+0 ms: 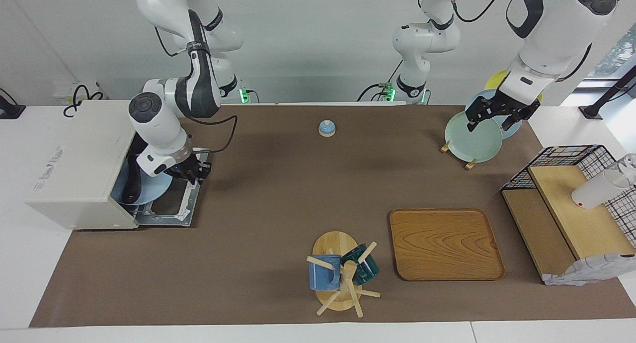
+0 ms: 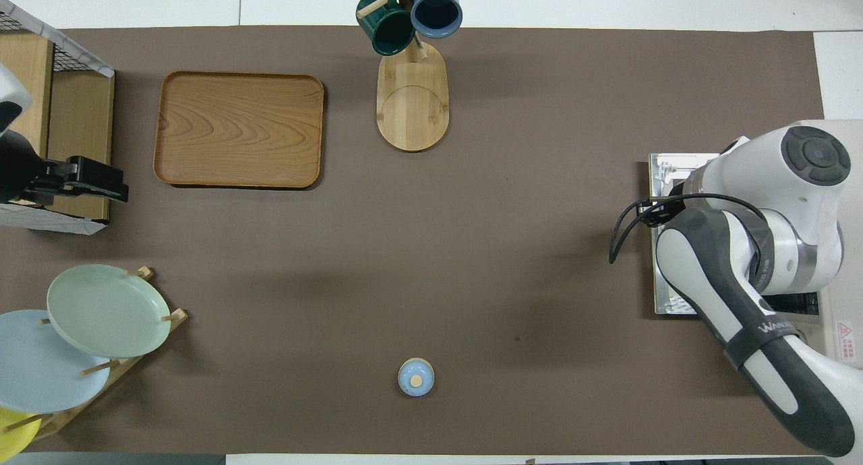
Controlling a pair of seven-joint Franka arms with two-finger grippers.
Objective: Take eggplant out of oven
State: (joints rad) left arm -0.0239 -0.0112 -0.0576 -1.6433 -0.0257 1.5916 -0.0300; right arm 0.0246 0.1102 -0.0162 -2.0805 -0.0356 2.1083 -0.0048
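The off-white oven (image 1: 74, 164) stands at the right arm's end of the table with its door (image 1: 171, 211) dropped open. Inside, the dark eggplant (image 1: 131, 184) lies on a light blue plate (image 1: 154, 191) that sticks partly out of the mouth. My right gripper (image 1: 196, 176) is low over the open door, beside the plate's rim. In the overhead view the right arm hides the gripper and the eggplant, and only the door (image 2: 671, 168) and a strip of the oven (image 2: 839, 317) show. My left gripper (image 1: 489, 119) hangs open and empty near the plate rack.
A green plate (image 1: 472, 136) stands in the rack with other plates. A wooden tray (image 1: 445, 243), a mug tree with two mugs (image 1: 343, 273), a small blue bell (image 1: 326, 128), and a black wire-mesh shelf (image 1: 571, 209) holding a white cup (image 1: 596, 189) are also on the table.
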